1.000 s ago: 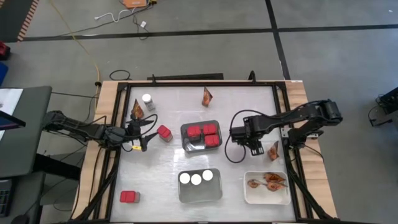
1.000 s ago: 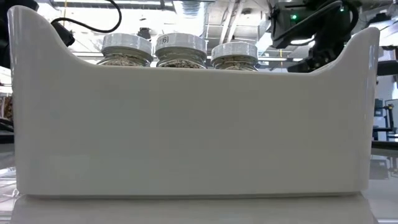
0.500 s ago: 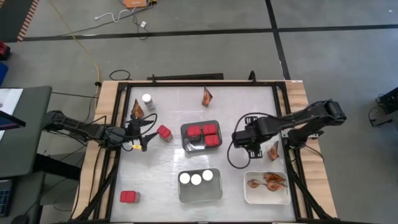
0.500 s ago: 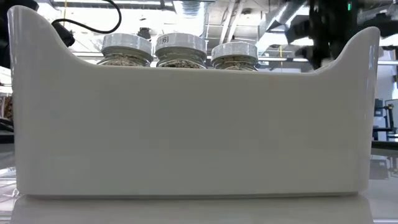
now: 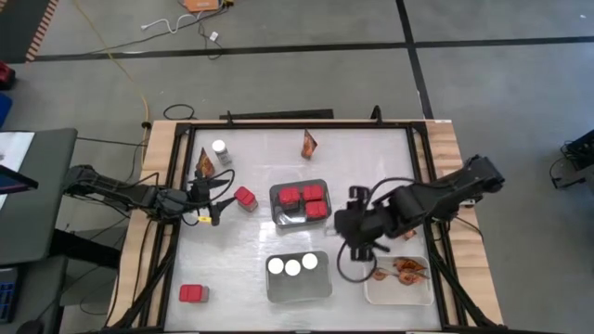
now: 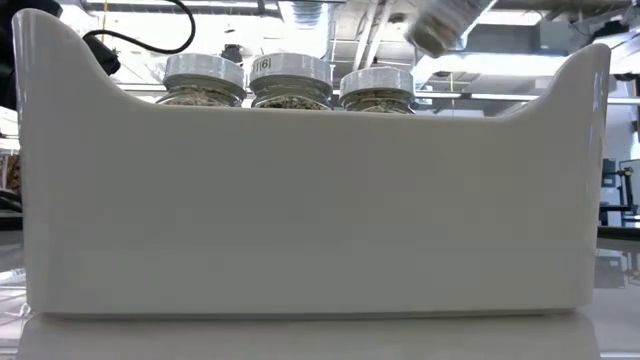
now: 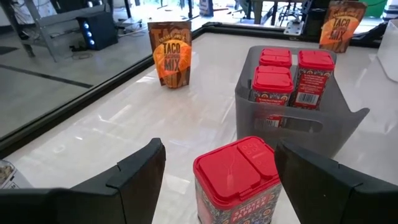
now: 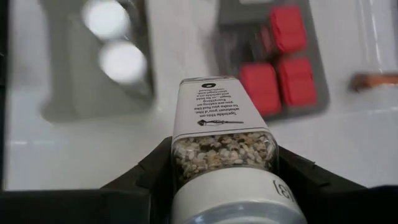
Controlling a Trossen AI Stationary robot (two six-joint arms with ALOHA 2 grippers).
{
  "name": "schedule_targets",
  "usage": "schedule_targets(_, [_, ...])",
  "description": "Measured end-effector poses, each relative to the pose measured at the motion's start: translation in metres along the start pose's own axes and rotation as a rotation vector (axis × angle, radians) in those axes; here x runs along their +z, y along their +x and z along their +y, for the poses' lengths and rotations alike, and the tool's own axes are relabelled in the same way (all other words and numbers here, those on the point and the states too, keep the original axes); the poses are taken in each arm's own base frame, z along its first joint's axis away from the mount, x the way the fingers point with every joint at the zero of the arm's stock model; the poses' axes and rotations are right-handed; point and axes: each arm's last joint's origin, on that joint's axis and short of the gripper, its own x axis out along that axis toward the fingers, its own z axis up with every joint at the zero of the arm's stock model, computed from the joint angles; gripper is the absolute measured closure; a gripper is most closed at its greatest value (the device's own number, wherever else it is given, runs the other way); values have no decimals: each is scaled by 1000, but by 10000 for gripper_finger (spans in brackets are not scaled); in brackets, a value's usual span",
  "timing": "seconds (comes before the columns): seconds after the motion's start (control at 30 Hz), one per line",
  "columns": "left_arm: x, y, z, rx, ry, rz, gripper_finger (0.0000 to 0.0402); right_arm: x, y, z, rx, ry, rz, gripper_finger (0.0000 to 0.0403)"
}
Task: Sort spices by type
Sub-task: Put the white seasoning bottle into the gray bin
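Note:
My right gripper [image 5: 358,234] hangs over the table between the grey tray of red boxy containers [image 5: 299,201] and the white tray of packets [image 5: 419,295], shut on a clear jar [image 8: 221,137] of seeds. My left gripper [image 7: 217,180] is low at the table's left side, open. Its fingers stand just short of a red boxy container [image 7: 239,177] without touching it; the container stands upright on the table. Three jars with white lids [image 5: 292,265] stand in the near tray [image 6: 300,200]. My right gripper pinches the jar's glass body just beyond the white lid [image 8: 186,155], one finger [image 8: 146,177] on each side. The jar lies along the fingers with its lid toward the wrist. It is lifted clear and tilted, showing above the tray wall in the low view [image 6: 440,25].
On the table stand a jar [image 5: 221,149] beside a packet [image 5: 205,162] at the far left, a packet [image 5: 309,144] at the far middle and a red container [image 5: 193,293] at the near left. The black frame [image 5: 278,122] rims the table.
My right gripper has moved toward the table's near edge and leftward, from beside the red-container tray toward the tray of jars, carrying the jar along. The left arm has kept still.

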Motion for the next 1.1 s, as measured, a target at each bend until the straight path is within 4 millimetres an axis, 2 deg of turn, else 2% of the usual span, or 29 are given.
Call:
schedule_targets(0.23, [0, 0, 0, -1, -12, 0, 112, 48, 12, 34, 43, -4, -7, 181])
schedule_targets(0.47, [0, 0, -2, -58, -60, 12, 112, 77, 48, 70, 160, 11, 87, 181])
schedule_targets(0.6, [0, 0, -2, -62, -59, 14, 112, 82, 61, 91, 190, 4, 117, 181])
schedule_targets(0.73, [0, 0, -2, -62, -55, 13, 112, 76, 73, 105, 208, 44, 174, 181])
schedule_targets(0.9, [0, 0, -2, -62, -49, 13, 112, 71, 89, 117, 195, 55, 223, 181])
schedule_targets(1.1, [0, 0, -2, -62, -57, 13, 112, 67, 123, 125, 170, 88, 312, 181])
